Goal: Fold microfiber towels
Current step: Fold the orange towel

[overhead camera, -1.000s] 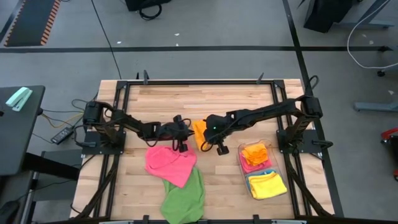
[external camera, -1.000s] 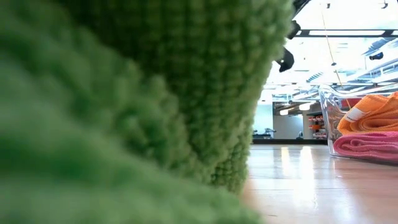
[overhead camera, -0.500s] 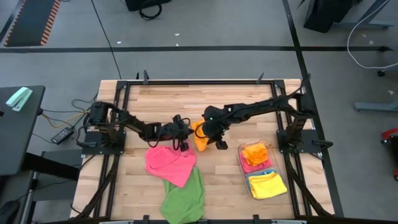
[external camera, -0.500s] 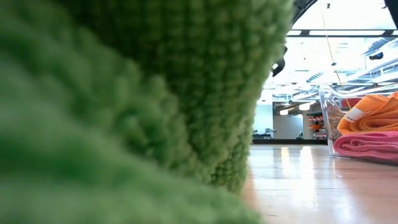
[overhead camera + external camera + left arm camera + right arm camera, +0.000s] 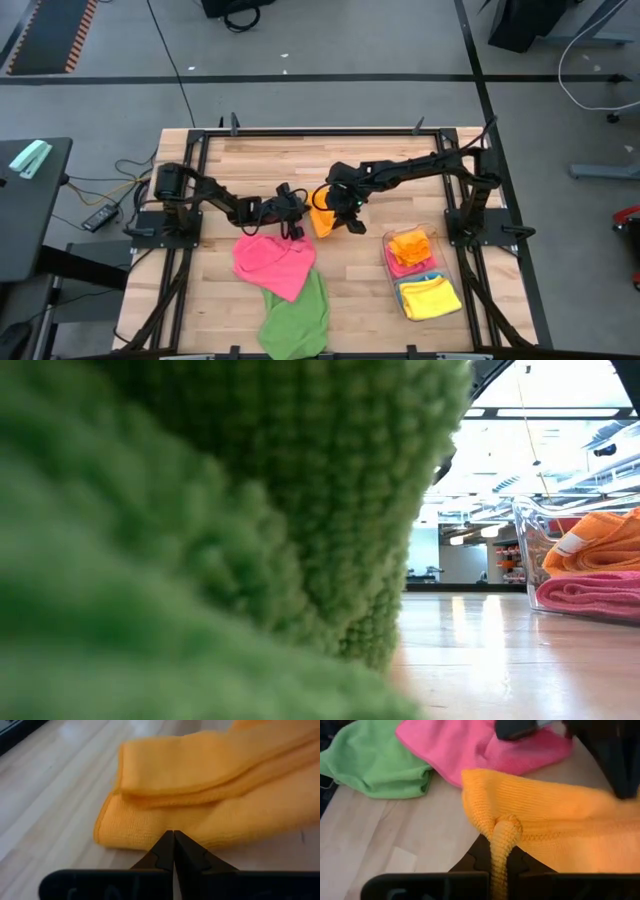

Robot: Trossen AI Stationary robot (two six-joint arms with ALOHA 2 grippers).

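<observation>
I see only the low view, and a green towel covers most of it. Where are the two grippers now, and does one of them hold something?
Observer: The right gripper is shut on the orange towel near the table's middle; a fold of it is pinched between the fingers.
Operator: And the left gripper?
Observer: The left gripper is shut but holds nothing. Its tips point at the edge of the same orange towel.
Operator: What lies near the green towel?
Observer: The green towel lies at the table's front edge, and a pink towel overlaps its far end.
Operator: Is the bin only orange and pink?
Observer: No, the clear bin also holds a yellow towel, nearer the front.
</observation>
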